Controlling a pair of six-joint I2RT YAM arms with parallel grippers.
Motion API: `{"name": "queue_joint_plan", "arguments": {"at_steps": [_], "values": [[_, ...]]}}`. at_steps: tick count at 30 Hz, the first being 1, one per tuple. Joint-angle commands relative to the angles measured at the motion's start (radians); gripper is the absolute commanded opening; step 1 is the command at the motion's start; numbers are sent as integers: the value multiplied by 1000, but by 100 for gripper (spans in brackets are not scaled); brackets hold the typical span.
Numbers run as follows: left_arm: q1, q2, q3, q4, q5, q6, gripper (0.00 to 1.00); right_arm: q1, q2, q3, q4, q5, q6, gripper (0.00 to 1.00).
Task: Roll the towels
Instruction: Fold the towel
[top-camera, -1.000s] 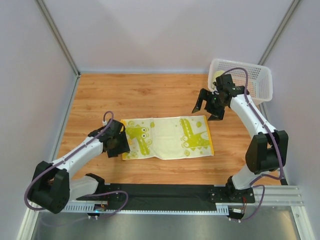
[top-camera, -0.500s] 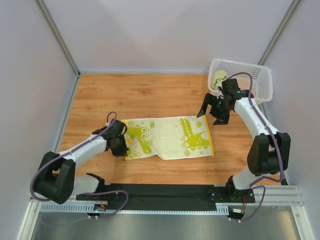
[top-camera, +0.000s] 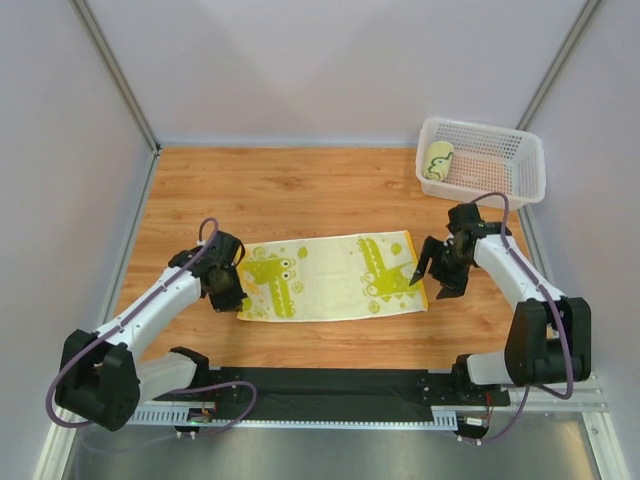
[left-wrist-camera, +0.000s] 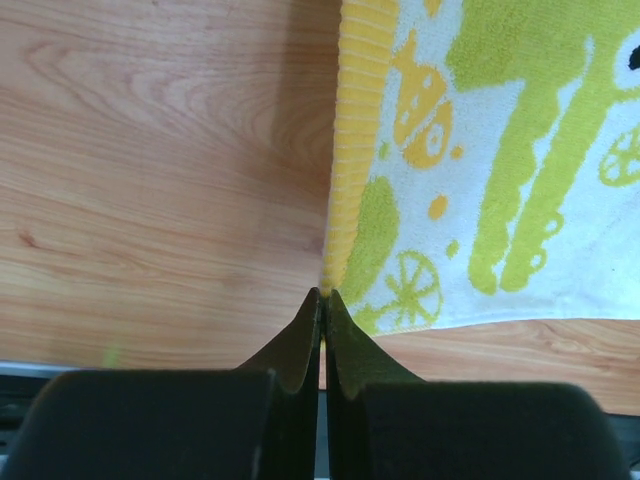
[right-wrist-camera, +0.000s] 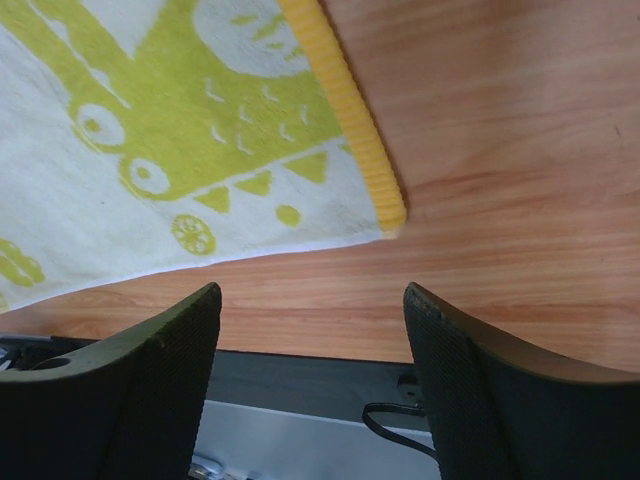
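Left gripper (left-wrist-camera: 322, 298): jaws pressed together at the near-left corner of the flat towel (top-camera: 330, 278) | right gripper (right-wrist-camera: 310, 295): jaws apart, at its near-right corner | flat towel: spread on wooden table (top-camera: 300, 195) | rolled towel (top-camera: 437, 160): in white basket (top-camera: 500, 150).

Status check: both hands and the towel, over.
Left hand shut at left-end corner of flat towel, grip unconfirmed. Right hand open over right-end corner. One rolled towel in basket. No obstructions.
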Motion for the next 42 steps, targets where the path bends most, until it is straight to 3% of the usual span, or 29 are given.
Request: {"name": "queue_joint_plan", "arguments": {"at_steps": [1, 4, 15, 23, 30, 33, 34, 42], "values": [[19, 6, 25, -70, -8, 1, 0, -2, -64, -70, 7, 22, 37, 73], [25, 24, 30, -62, 6, 11, 0, -2, -71, -83, 13, 29, 50, 67], [29, 6, 78, -59, 29, 12, 0, -12, 57, -158, 103, 5, 107, 64], [30, -25, 52, -63, 26, 5, 0, -16, 121, -155, 147, 28, 103, 52], [41, -43, 59, -74, 29, 5, 0, -21, 161, -131, 168, 29, 100, 33], [45, -43, 67, -80, 28, 12, 0, -21, 169, -132, 165, 16, 99, 12], [47, -45, 68, -80, 29, 15, 0, -21, 161, -132, 160, 12, 96, 0], [73, -72, 113, -163, 52, 9, 0, -22, 81, -147, 35, 22, 94, 0]]}}
